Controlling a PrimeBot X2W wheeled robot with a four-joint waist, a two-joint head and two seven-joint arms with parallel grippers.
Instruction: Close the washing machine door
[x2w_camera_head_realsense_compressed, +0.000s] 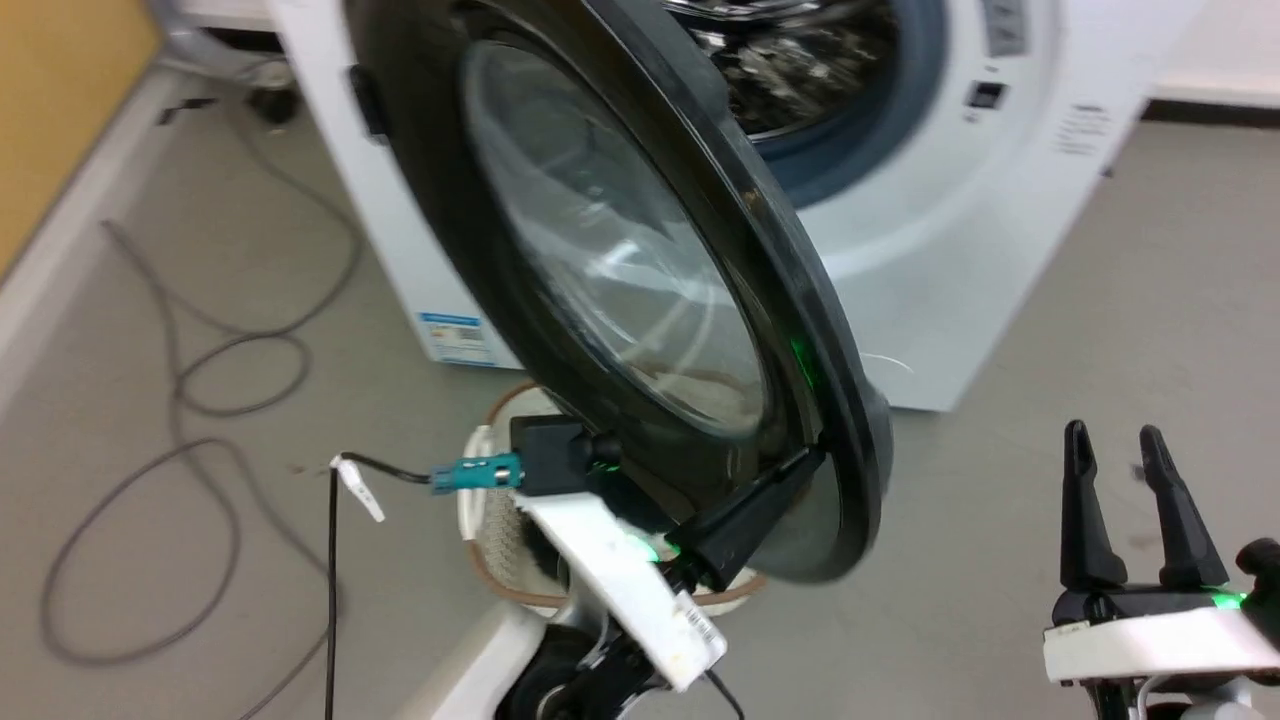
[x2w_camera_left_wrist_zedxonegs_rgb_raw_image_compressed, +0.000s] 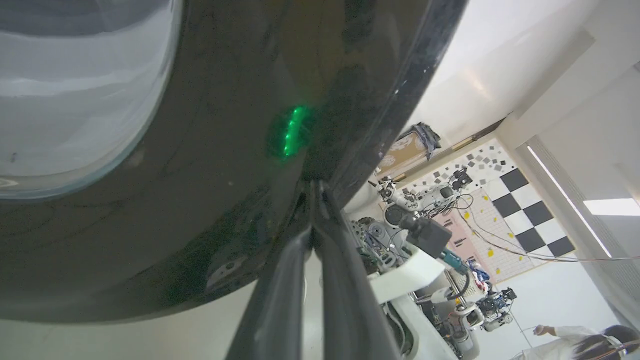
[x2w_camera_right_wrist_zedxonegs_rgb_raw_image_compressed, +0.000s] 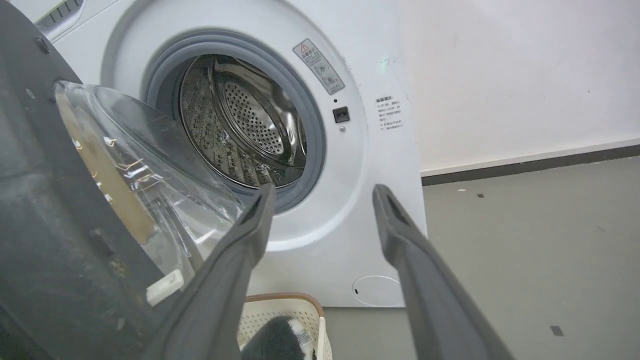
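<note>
Left hand (x2w_camera_head_realsense_compressed: 812, 458), right hand (x2w_camera_head_realsense_compressed: 1115, 435) — long dark fingers (x2w_camera_head_realsense_compressed: 1085, 520), white wrist blocks (x2w_camera_head_realsense_compressed: 1150, 645), green lights (x2w_camera_head_realsense_compressed: 1225, 599); teal-plugged cable (x2w_camera_head_realsense_compressed: 390, 470).

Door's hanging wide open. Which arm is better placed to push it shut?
Left. The left gripper, fingers closed, touches the black lower rim of the washing machine door, ready to push. The right gripper sits open, off to the side, apart from the door.

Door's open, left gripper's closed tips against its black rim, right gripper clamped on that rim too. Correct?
Not quite: the head view shows the right gripper open, holding nothing, off to the side of the washing machine door. The left gripper is as you say.
</note>
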